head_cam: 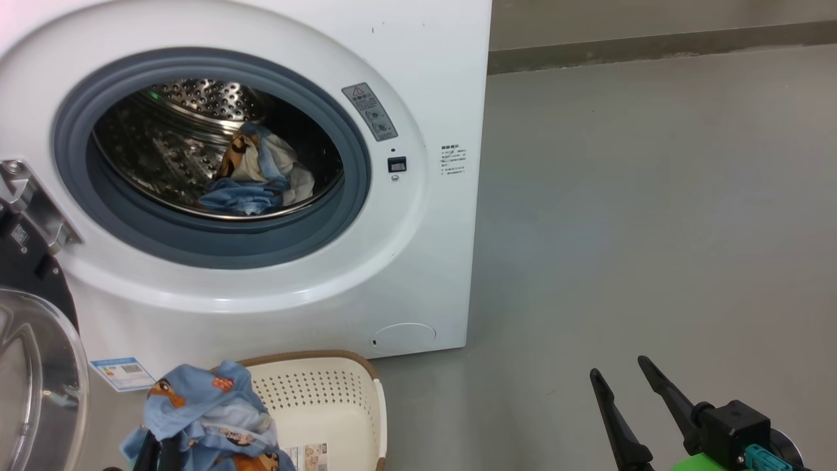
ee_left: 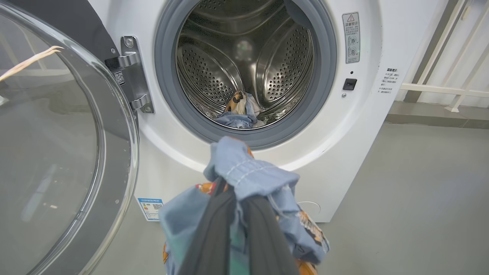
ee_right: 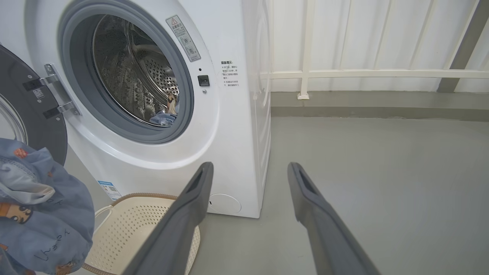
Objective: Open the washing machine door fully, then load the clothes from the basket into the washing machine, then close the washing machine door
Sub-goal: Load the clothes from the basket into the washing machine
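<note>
The white washing machine (head_cam: 431, 261) stands with its round door (ee_left: 57, 145) swung wide open to the left. A few blue and white clothes (head_cam: 255, 176) lie in the steel drum. My left gripper (ee_left: 235, 193) is shut on a bundle of blue printed clothes (ee_left: 248, 172), held up in front of the machine's opening and above the cream basket (head_cam: 340, 392). In the head view the bundle (head_cam: 203, 412) hangs over the basket's left part. My right gripper (head_cam: 618, 366) stands open and holds nothing, low on the right over the floor, apart from the machine.
Bare grey floor (head_cam: 654, 229) stretches right of the machine to a wall base. A white railing (ee_right: 305, 72) runs along the wall behind. The open door (head_cam: 33, 366) juts out at the left, close to the basket.
</note>
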